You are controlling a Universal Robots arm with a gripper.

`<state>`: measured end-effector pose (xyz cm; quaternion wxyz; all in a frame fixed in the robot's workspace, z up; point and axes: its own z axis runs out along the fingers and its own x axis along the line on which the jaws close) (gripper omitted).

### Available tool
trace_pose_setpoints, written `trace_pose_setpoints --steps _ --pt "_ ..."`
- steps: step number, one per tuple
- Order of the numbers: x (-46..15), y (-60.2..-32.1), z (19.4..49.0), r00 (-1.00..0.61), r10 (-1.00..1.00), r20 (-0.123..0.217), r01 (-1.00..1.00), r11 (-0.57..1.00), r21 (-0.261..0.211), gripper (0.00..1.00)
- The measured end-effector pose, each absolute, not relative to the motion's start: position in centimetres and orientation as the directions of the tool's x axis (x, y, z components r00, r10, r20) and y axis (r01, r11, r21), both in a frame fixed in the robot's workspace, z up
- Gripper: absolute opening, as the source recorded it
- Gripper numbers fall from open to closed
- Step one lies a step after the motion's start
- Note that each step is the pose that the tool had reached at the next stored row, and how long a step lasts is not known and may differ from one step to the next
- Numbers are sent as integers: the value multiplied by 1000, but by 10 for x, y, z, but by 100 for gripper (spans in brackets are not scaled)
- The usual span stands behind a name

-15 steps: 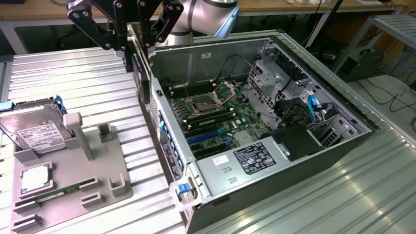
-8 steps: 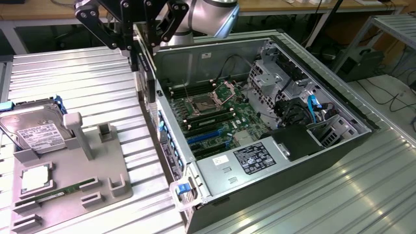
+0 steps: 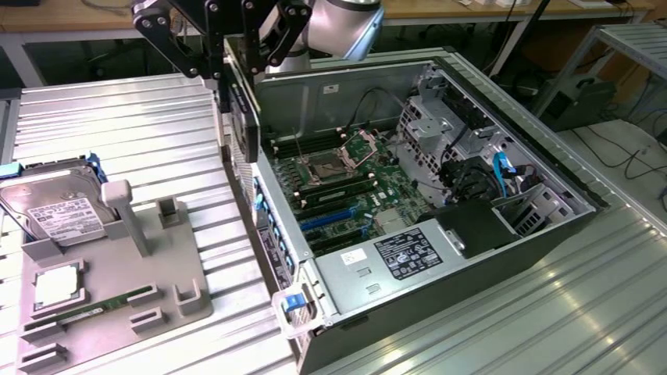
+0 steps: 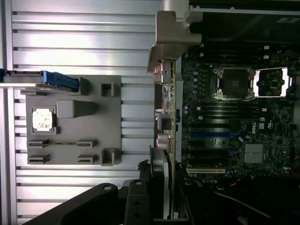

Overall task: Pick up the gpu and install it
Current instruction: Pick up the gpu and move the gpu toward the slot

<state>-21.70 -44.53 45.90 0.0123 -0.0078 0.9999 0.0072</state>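
The gpu (image 3: 242, 109) hangs on edge in the air, a thin dark card with its pale metal bracket (image 4: 171, 37) at one end. My gripper (image 3: 237, 62) is shut on the card from above, and its dark fingers (image 4: 157, 173) clamp the card's thick part. The card hovers over the left wall of the open computer case (image 3: 312, 281), at the edge of the motherboard (image 3: 344, 180). In the wrist view the gpu (image 4: 168, 108) runs alongside the board, with the blue expansion slots (image 4: 211, 133) just beside it.
A grey holder tray (image 3: 156, 273) lies on the ribbed metal table at the exterior view's left. It carries a silver hard drive (image 3: 58, 211), a processor (image 3: 58, 285) and a memory stick (image 3: 94, 308). Drive cages and cables (image 3: 490, 180) fill the case's far side.
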Motion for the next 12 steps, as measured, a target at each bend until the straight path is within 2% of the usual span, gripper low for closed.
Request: trace_pose_setpoints --steps 12 --pt "-203 -445 459 -1000 -15 -25 -16 1000 14 28"
